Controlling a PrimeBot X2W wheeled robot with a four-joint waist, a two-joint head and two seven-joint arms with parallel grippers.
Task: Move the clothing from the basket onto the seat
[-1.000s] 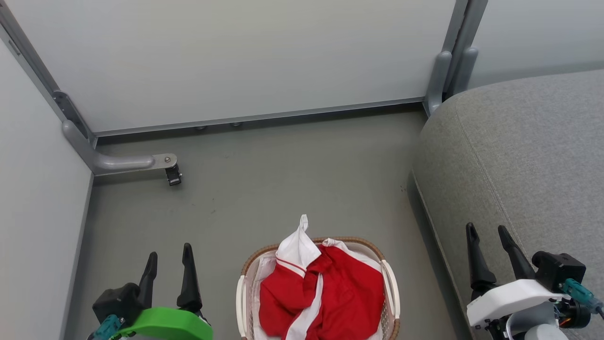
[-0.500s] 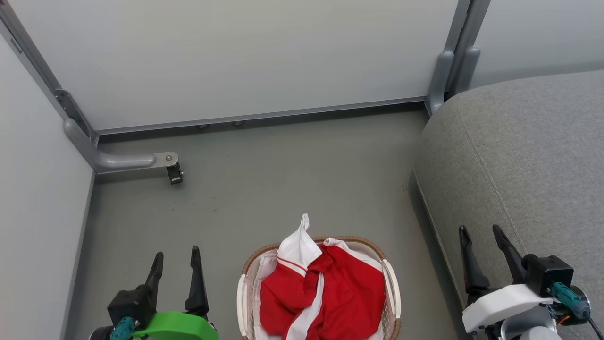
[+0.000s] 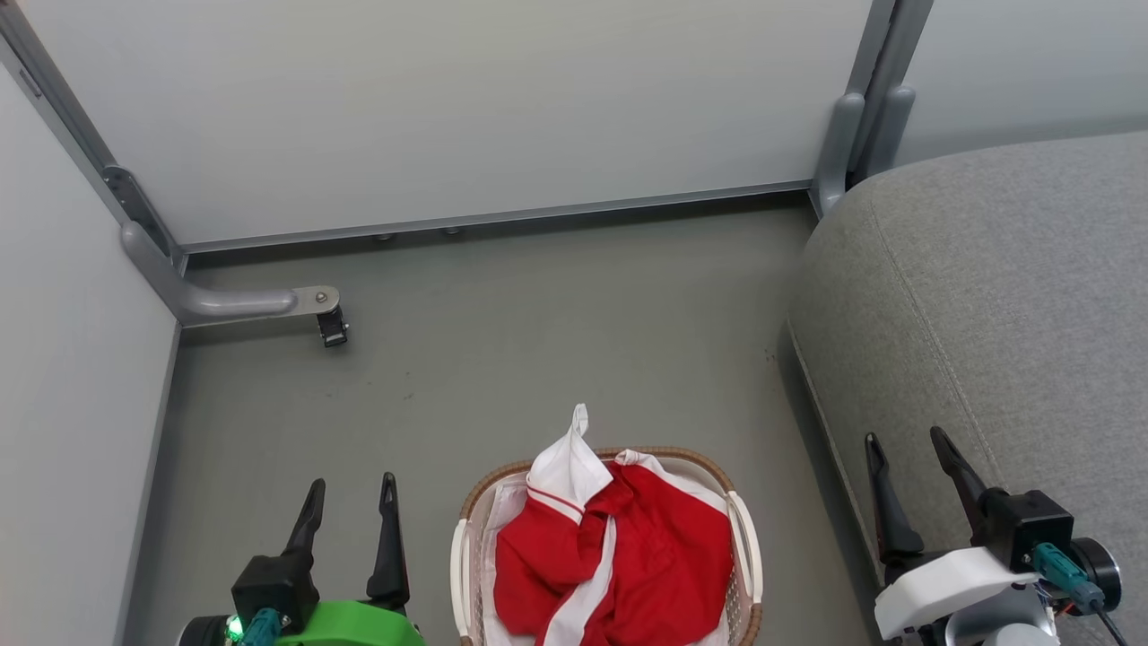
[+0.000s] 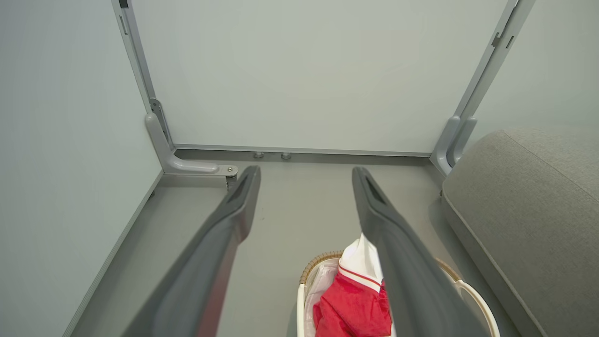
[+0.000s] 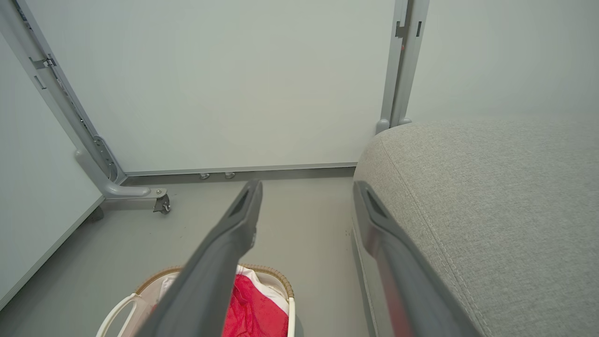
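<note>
We are keeping the left fingers (image 3: pixel 388 534) and right fingers (image 3: pixel 883 507) spread and empty beside the basket (image 3: pixel 746 538) on the floor (image 3: pixel 538 341). The red clothing (image 3: pixel 628 565) is lying heaped inside, likely soft, light and floppy; we are judging its raised white fold (image 3: pixel 567 462) the easiest place to pinch.

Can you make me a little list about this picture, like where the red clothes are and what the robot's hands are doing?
clothing: red and white, heaped in the basket, a white bit poking up
basket: on the floor, between the two grippers
seat: grey, on the robot's right of the basket, nothing on the part in view
left gripper: open, empty, left of the basket
right gripper: open, empty, by the seat's edge
job: not begun
</note>
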